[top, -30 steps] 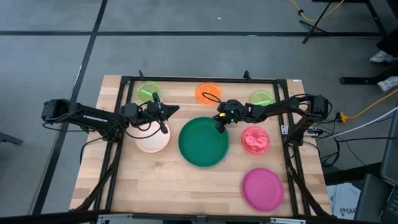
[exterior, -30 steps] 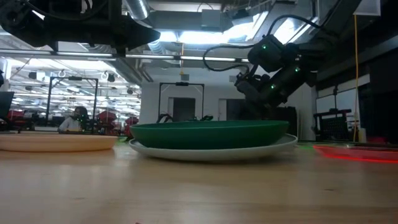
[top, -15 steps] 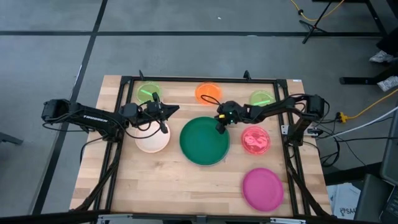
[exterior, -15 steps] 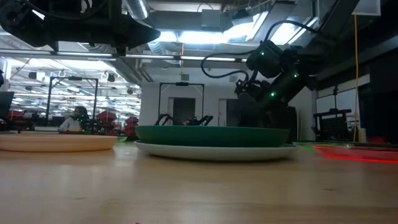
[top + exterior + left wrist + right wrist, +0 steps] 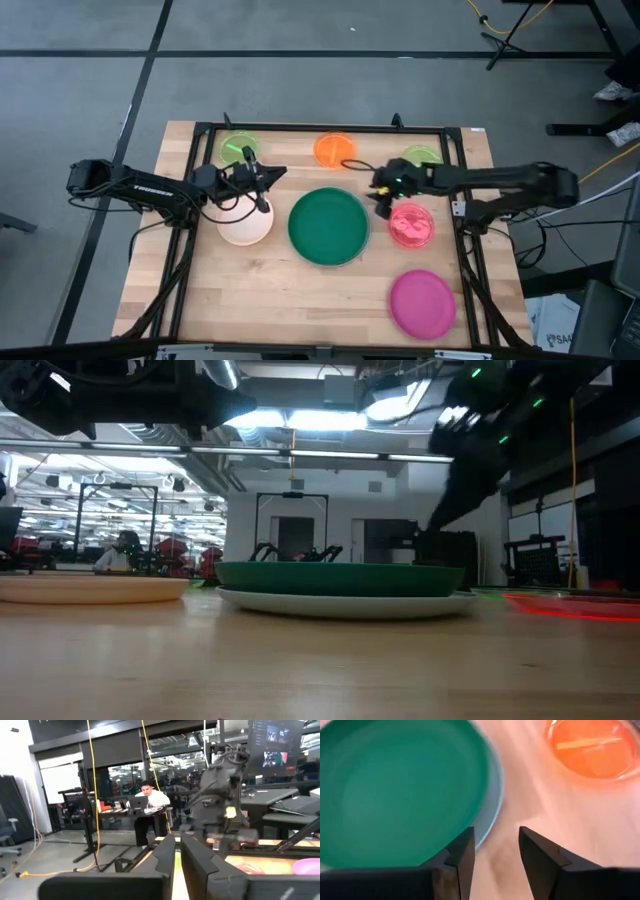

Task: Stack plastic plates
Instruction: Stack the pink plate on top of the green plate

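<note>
Dark green plate (image 5: 327, 226) sits nested on light blue plate (image 5: 492, 795) at table centre. Right gripper (image 5: 383, 200) hovers between green plate and red plate (image 5: 411, 224), jaws narrowly parted, empty. Left gripper (image 5: 262, 192) above pale pink plate (image 5: 245, 226), jaws nearly closed, holding nothing. Magenta plate (image 5: 422, 303) lies near front right corner.

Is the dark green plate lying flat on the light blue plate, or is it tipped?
Flat. The dark green plate sits level inside the light blue plate, and the open right gripper is clear of it.
</note>
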`<state>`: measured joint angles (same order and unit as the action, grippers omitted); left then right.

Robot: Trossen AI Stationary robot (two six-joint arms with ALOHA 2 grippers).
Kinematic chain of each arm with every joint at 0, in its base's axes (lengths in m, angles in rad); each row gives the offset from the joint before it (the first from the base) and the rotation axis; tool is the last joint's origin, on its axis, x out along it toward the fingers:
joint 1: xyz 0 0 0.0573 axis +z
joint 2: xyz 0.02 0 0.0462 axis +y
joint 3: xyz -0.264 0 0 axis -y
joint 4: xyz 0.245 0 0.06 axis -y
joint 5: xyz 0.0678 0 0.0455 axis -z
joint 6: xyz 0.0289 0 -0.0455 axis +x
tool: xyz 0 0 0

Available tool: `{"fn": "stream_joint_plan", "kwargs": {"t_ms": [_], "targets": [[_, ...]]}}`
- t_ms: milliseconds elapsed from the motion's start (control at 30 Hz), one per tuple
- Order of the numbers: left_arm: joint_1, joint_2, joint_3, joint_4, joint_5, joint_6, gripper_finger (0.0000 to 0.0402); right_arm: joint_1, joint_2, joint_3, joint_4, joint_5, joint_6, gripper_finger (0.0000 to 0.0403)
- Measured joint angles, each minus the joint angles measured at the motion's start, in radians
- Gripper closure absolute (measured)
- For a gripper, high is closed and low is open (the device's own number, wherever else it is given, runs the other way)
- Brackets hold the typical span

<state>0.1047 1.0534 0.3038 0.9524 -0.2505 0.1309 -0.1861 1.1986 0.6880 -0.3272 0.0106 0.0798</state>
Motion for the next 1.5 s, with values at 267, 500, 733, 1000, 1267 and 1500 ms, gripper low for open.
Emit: {"fn": "stream_joint_plan", "kwargs": {"t_ms": [267, 500, 733, 1000, 1267, 1500], "targets": [[0.000, 0.003, 0.000, 0.000, 0.034, -0.092, 0.0311, 0.106, -0.222, 0.000, -0.314, 0.006, 0.041, 0.0259], [0.000, 0.003, 0.000, 0.000, 0.097, -0.121, 0.0291, 0.114, -0.240, -0.002, -0.451, 0.052, 0.119, 0.0259], [0.000, 0.008, 0.000, -0.002, 0.062, -0.121, 0.0290, 0.102, -0.239, -0.002, -0.481, 0.044, 0.125, 0.0259], [-0.002, 0.007, 0.000, -0.002, 0.061, -0.130, 0.0290, -0.027, -0.221, -0.002, -0.476, -0.028, 0.098, 0.0259], [-0.002, 0.007, 0.000, -0.002, 0.056, -0.129, 0.0290, -0.140, -0.112, -0.002, -0.474, -0.101, 0.069, 0.0259], [-0.002, 0.007, 0.000, -0.002, 0.052, -0.129, 0.0290, -0.155, -0.011, -0.002, -0.441, -0.157, 0.037, 0.0259]]}}
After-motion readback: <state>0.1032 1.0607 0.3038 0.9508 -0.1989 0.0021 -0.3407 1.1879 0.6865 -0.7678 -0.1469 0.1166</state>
